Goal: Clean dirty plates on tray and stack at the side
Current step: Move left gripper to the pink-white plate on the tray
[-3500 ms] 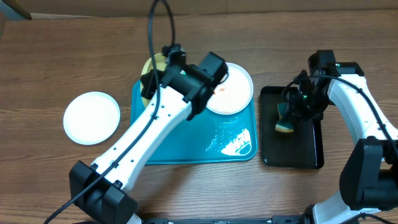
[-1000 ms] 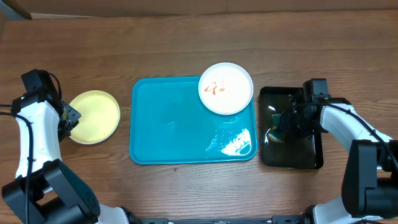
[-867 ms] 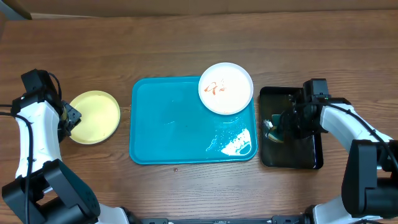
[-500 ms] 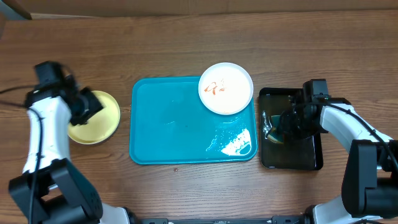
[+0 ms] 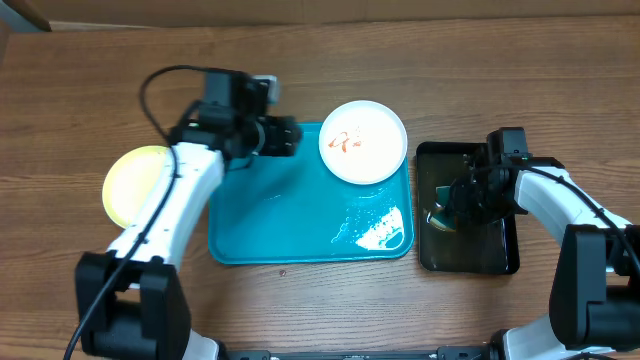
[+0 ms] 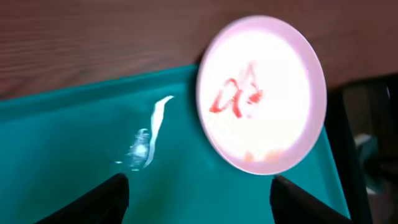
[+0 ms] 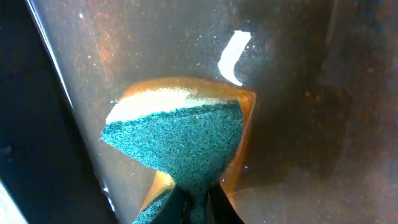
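A white dirty plate [image 5: 363, 141] with orange-red smears sits in the far right corner of the turquoise tray [image 5: 275, 215]. A pale yellow-green plate [image 5: 128, 180] lies on the table left of the tray, partly behind my left arm. My left gripper [image 5: 291, 138] hovers open over the tray's far left part, just left of the white plate. In the left wrist view the smeared plate [image 6: 261, 93] lies ahead of the gripper [image 6: 199, 194], nothing between its fingers. My right gripper [image 7: 199, 208] is shut on a green-and-yellow sponge [image 7: 180, 134] in the black tray [image 5: 492, 250].
A wet patch [image 5: 378, 230] glistens on the tray's near right corner, and a small streak of water [image 6: 149, 134] lies on the tray left of the plate. The black tray's floor [image 7: 292, 124] looks wet. Brown wooden table [image 5: 120, 80] lies all around.
My left arm swung from the yellow-green plate at the left across to the tray, toward the white plate, and its jaws opened. The right arm and sponge have come down to the black tray.
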Controlling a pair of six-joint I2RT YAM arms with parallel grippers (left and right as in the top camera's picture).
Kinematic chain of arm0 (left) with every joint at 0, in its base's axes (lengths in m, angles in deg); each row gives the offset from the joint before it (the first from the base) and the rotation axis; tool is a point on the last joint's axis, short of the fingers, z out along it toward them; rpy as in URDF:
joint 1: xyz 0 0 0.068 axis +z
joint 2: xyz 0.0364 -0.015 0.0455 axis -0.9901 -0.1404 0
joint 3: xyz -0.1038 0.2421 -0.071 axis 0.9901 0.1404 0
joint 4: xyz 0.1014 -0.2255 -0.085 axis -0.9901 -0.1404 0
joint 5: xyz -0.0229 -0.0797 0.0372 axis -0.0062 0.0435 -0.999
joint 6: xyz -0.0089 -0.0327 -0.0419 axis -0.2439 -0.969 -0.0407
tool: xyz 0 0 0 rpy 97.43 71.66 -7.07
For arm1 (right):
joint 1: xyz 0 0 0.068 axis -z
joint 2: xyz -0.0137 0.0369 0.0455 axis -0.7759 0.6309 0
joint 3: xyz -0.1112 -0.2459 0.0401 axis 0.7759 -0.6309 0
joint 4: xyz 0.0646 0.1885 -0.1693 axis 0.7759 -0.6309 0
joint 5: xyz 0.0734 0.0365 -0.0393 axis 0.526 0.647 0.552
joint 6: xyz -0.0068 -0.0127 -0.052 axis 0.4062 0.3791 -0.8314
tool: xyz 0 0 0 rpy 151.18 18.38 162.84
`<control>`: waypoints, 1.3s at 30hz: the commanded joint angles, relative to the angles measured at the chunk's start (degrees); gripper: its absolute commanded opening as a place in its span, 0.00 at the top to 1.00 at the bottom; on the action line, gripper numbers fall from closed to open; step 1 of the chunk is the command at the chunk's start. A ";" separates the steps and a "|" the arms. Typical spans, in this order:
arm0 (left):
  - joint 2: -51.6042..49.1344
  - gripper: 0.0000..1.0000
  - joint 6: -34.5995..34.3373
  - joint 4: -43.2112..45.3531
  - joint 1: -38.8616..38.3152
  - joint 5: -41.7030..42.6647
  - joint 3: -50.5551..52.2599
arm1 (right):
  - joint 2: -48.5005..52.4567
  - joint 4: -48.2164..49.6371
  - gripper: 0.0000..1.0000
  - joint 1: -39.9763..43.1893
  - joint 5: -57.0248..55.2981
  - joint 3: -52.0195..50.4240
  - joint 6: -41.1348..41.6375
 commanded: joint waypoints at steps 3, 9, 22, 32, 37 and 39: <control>-4.81 0.29 -0.39 0.63 -7.45 -1.03 -0.66 | 1.40 -1.18 0.96 -0.33 -2.08 -2.51 -0.04; -10.99 0.32 -18.67 2.12 -14.01 -2.34 -0.66 | 1.40 -1.20 0.96 -0.33 -2.08 -2.51 -0.02; -14.88 0.37 -32.13 2.80 -16.63 -8.98 -0.66 | 1.40 -1.66 0.96 -0.33 -2.08 -2.51 -0.04; -15.08 0.40 -37.13 3.50 -18.69 -14.14 -0.66 | 1.40 -1.99 0.96 -0.33 -2.08 -2.51 -0.02; -15.08 0.49 -37.18 4.02 -19.63 -16.92 -0.66 | 1.40 -2.32 0.96 -0.31 -2.08 -2.51 -0.04; -15.10 0.52 -37.18 4.00 -19.63 -17.18 -0.66 | 1.40 -2.32 0.96 -0.31 -2.08 -2.51 -0.04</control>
